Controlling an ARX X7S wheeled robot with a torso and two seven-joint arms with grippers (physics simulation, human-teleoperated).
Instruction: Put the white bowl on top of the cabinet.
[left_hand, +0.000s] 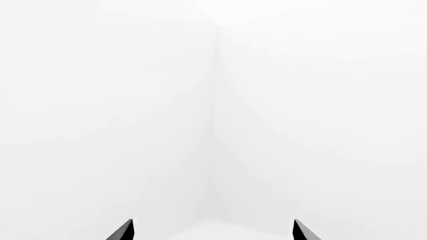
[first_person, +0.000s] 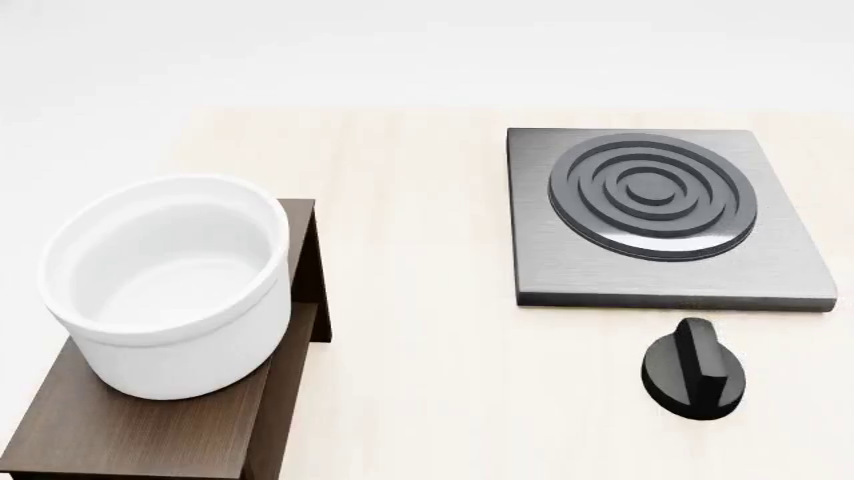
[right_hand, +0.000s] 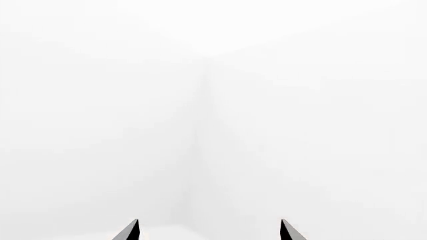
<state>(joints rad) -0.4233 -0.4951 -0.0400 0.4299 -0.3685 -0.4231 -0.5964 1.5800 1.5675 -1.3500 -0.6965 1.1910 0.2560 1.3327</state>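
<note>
Pale wood tabletop; white bowl atop cabinet.

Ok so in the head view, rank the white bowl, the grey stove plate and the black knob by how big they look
1. The grey stove plate and the white bowl look about alike; the bowl sits nearer the camera, so I won't rank them.
2. The black knob is clearly the smallest.
</note>
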